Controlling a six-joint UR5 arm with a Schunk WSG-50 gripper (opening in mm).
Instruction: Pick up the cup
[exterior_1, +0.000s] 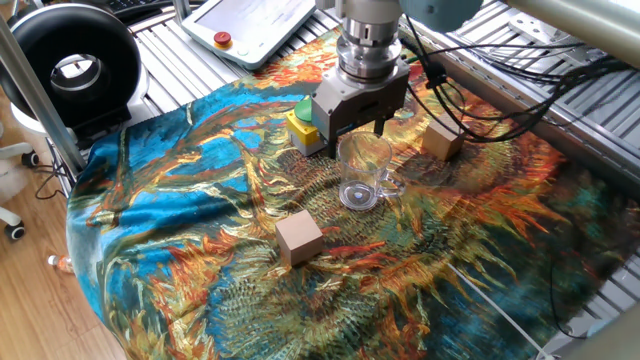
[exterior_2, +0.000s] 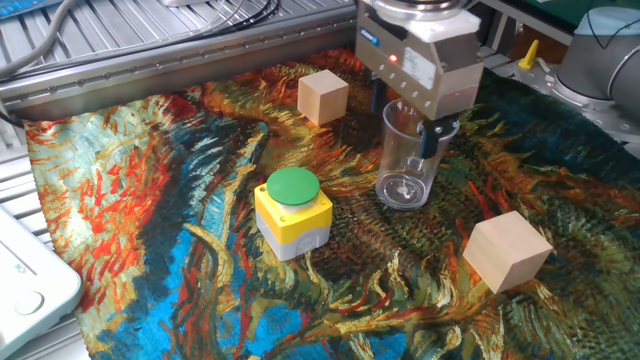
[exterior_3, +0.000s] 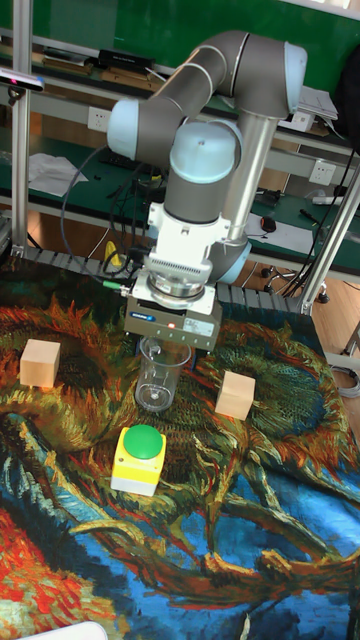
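Clear empty cup (exterior_2: 408, 160) upright on patterned cloth (exterior_2: 150, 200), tool (exterior_2: 405, 128) spread just above its rim

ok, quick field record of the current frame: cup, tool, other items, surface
cup: clear plastic cup upright on the cloth, not lifted
tool: tool just above the cup rim, open, fingers straddling the rim, one finger behind the wall
other items: yellow box with green button; two wooden cubes
surface: patterned cloth
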